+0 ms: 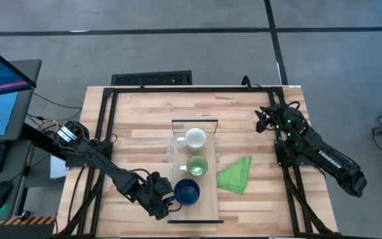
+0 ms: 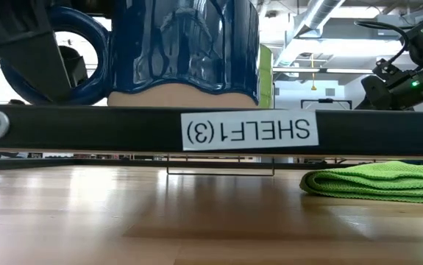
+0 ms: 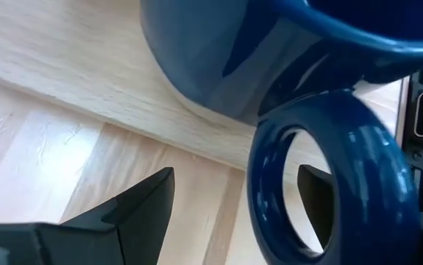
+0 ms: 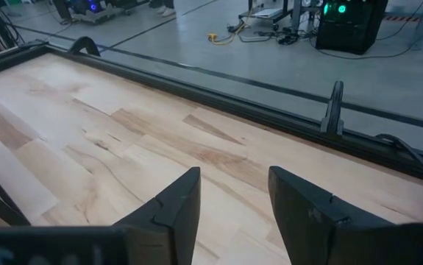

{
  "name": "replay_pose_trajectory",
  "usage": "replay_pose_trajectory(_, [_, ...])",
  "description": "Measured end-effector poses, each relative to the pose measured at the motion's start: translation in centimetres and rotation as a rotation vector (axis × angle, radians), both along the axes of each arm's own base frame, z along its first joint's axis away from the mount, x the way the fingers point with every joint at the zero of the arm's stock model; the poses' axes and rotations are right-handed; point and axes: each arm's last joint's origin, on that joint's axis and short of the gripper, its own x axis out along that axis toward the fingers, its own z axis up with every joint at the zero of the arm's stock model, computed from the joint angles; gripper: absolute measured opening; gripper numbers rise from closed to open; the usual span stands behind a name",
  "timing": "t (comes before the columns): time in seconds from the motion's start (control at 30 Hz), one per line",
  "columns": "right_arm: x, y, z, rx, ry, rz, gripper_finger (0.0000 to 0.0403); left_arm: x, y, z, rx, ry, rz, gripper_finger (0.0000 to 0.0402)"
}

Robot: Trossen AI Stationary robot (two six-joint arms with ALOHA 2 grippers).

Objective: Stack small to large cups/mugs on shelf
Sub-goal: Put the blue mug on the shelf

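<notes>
The dark blue mug (image 1: 187,192) stands upright on its base at the near end of the light-wood shelf (image 1: 207,199). It also shows in the low view (image 2: 182,51). The light green mug (image 1: 197,165) and the white mug (image 1: 194,138) stand behind it on the same plank. My left gripper (image 1: 166,199) is open at the blue mug's handle (image 3: 329,184), on the mug's left side. One finger (image 3: 141,206) stands beside the handle, and the other (image 3: 315,199) shows through its loop. My right gripper (image 1: 264,123) is open and empty at the far right. My left gripper comes steeply down from the table's left at the blue mug's handle (image 3: 270,169). I cannot tell whether either finger touches the handle. The mug stands upright on the shelf.
A folded green cloth (image 1: 236,174) lies on the tabletop to the right of the shelf. The shelf's black end bar (image 2: 248,131) runs across the near end. A black frame (image 1: 104,133) borders the table's edges.
</notes>
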Motion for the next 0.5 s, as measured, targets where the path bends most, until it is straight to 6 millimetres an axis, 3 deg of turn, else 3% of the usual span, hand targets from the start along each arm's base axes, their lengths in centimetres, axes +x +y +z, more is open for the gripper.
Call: replay_pose_trajectory(0.5, [0.0,0.0,0.0,0.000,0.000,0.000,0.0182,-0.8,0.9,1.8,0.046,-0.041,0.054,0.0280])
